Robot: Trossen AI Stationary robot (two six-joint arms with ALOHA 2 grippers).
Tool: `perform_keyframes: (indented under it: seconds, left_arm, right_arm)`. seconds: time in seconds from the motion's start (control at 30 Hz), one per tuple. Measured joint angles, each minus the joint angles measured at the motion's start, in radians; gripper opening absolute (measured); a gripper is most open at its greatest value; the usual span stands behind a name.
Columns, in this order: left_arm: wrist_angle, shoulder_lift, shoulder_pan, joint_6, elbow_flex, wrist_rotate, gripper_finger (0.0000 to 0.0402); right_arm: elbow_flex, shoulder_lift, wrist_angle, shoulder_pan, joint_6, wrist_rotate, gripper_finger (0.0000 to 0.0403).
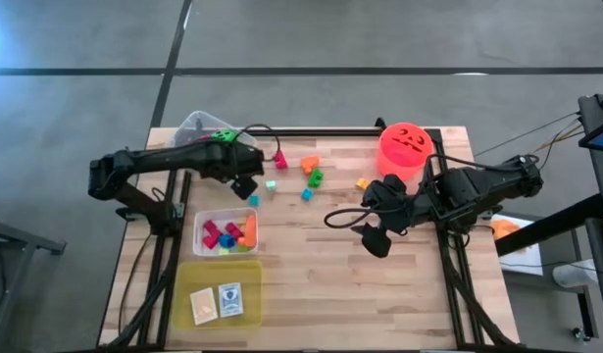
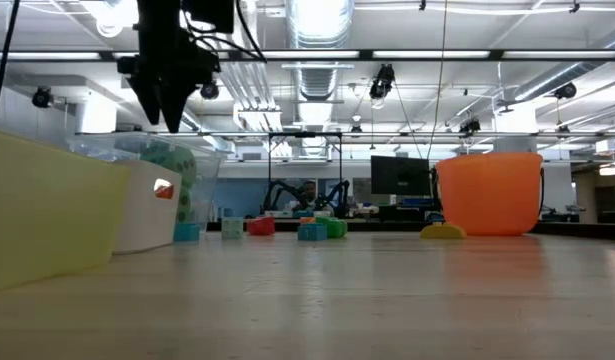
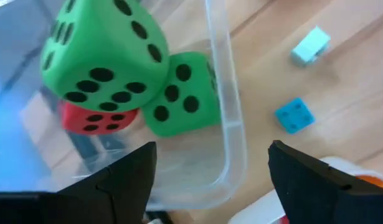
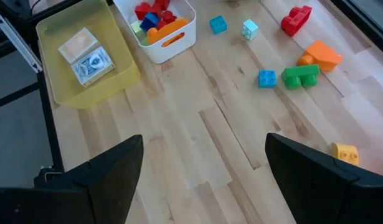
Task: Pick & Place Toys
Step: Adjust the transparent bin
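On the table (image 1: 399,294), the clear tub (image 1: 205,129) sits at the far left corner with the dice (image 3: 110,53) inside it, and the bucket (image 1: 406,147) stands at the far right. Loose blocks (image 1: 311,174) lie scattered between them, toward the far edge. Nearer on the left, the small bin (image 1: 226,231) holds more blocks, and just in front of it the tray (image 1: 219,293) holds two cards (image 1: 217,302) side by side.
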Motion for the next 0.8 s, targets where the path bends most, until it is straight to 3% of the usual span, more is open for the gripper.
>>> perform_keyframes:
  seconds: [0.17,0.33,0.8]
  left_arm:
    - [0.114,0.0,0.034,0.075,-0.001,0.051,0.0258]
    - [0.124,0.0,0.069,0.089,-0.001,0.053,0.0236]
    - [0.135,0.08,0.086,0.144,-0.003,0.087,0.0232]
  right_arm:
    - [0.0,0.0,0.001,0.0,0.0,-0.023,0.0332]
    - [0.0,0.0,0.003,0.0,0.005,-0.025,0.0332]
    - [0.0,0.0,0.003,0.0,0.012,-0.025,0.0332]
